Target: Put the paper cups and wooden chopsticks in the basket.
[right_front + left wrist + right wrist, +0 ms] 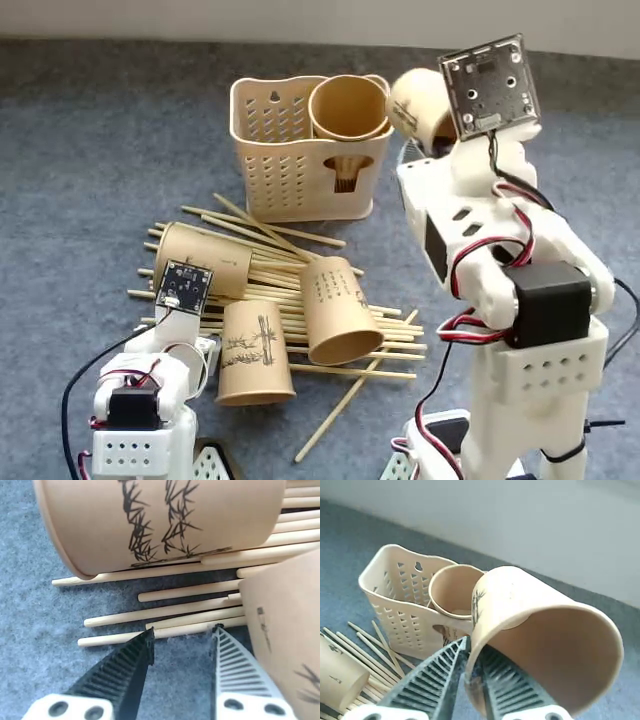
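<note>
Basket (290, 160) (395, 595): upright near the middle of the bench's (80, 150) far edge.
Cup in basket (348, 105) (452, 590): upright, in the end nearer the right arm.
Right pincer (473, 647): pinching the wall of the held cup (420, 105) (535, 630), which hangs tilted in the air just beside the basket (mouth turned back toward the arm).
Left pincer (183, 631): spread, low toward the front-left corner, tips just above chopstick ends.
Chopsticks (390, 335) (165, 611): a loose pile flat on the bench in front of the basket.
Lying cup (205, 258): on its side at the pile's left end.
Front cup (255, 350): on its side at the pile's front.
Tilted cup (335, 308): leaning on the pile's middle.
</note>
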You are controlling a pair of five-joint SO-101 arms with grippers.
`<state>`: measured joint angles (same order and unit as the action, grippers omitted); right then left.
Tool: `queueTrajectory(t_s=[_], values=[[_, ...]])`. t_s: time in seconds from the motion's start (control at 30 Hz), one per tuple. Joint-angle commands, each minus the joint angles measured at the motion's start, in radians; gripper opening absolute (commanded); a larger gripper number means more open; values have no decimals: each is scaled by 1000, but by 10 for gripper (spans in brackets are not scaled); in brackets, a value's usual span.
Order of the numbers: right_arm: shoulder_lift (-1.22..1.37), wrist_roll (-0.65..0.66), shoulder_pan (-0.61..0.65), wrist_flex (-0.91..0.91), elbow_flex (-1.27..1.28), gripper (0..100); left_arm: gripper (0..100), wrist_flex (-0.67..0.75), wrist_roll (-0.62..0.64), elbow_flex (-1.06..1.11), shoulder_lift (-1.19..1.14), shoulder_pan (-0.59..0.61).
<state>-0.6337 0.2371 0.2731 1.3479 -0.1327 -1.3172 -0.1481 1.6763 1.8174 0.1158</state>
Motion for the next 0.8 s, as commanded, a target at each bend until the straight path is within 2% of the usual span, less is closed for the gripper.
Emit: queueTrajectory(t_s=[0.0, 0.17, 0.37, 0.53, 0.77], values=[[-15, 9, 36, -59, -15, 5, 189, -3, -3, 19, 5, -13], [-16, 9, 38, -76, 94, 5, 189, -3, -3, 19, 5, -13], [-16, 9, 39, -216, 194, 5, 189, -3, -3, 19, 5, -13], [-10, 11, 99, -340, 217, 5, 189, -3, -3, 19, 5, -13], [165, 64, 131, -412, 248, 5, 189, -3, -3, 19, 5, -13]])
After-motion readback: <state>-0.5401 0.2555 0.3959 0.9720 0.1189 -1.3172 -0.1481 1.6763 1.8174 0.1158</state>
